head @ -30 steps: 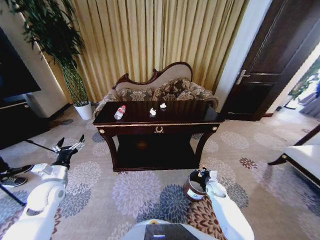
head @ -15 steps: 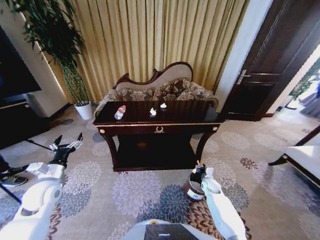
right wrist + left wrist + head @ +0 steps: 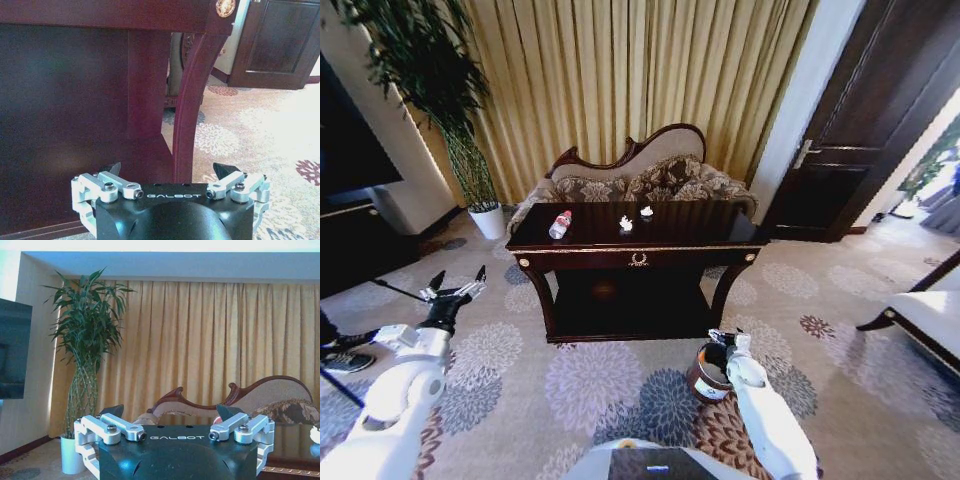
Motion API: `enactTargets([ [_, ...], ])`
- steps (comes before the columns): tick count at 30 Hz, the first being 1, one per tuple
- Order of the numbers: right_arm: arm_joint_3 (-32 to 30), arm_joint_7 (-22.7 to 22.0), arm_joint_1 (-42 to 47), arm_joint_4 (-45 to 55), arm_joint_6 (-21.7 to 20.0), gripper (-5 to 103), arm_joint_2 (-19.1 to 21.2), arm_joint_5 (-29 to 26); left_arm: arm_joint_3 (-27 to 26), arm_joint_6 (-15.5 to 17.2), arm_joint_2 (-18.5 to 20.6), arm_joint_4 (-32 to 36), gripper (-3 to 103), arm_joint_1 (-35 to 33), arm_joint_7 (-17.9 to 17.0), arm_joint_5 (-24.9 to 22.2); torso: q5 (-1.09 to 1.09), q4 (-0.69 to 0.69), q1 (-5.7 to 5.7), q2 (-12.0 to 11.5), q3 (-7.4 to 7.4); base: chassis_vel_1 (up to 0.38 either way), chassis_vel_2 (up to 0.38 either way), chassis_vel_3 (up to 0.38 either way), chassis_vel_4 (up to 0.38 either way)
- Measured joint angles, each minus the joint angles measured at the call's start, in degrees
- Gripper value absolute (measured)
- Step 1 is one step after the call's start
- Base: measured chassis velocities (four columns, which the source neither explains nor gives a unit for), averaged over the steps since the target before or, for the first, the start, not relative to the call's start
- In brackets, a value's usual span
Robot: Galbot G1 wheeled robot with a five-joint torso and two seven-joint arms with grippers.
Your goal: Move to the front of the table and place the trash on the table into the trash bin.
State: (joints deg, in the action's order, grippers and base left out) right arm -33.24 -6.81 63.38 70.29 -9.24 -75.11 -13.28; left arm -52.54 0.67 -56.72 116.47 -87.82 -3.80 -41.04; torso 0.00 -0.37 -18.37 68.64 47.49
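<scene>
Desk (image 3: 720,226): dark, glossy, gold-trimmed, ahead on patterned carpet.
Trash bin (image 3: 705,376): on floor by desk's right leg, near for drops.
Left pincer (image 3: 456,291): raised aside, fingers spread.
Right pincer (image 3: 724,338): above bin, fingers spread, empty.
Bottle (image 3: 559,224): lying on desktop, left.
White scraps (image 3: 626,225): mid-desktop, uncollected.

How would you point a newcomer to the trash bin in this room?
Start at the dark glossy wooden table before the gold curtains and drop to the patterned carpet by its front right leg. There stands the small round dark brown bin with a white label, just beside the right end effector; it alone is bucket-shaped.
</scene>
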Motion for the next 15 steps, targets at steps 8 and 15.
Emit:
enactTargets([
  [8, 0.07, 0.00, 2.01, 6.22, -0.27, 100, 0.22, -0.71, 0.31, -0.10, -0.10, -0.36, 100, 0.33, 0.06, -0.01, -0.01, -0.01, 0.00, 0.00, 0.00, 0.000, 0.000, 0.000, 0.000],
  [15, -0.06, 0.00, 5.95, 24.67, -3.46, 100, 1.95, -4.86, 0.72, 0.20, 0.10, -0.25, 100, 0.93, -0.07, 0.22, 0.00, -0.01, 0.00, 0.00, 0.00, 0.000, 0.000, 0.000, 0.000],
])
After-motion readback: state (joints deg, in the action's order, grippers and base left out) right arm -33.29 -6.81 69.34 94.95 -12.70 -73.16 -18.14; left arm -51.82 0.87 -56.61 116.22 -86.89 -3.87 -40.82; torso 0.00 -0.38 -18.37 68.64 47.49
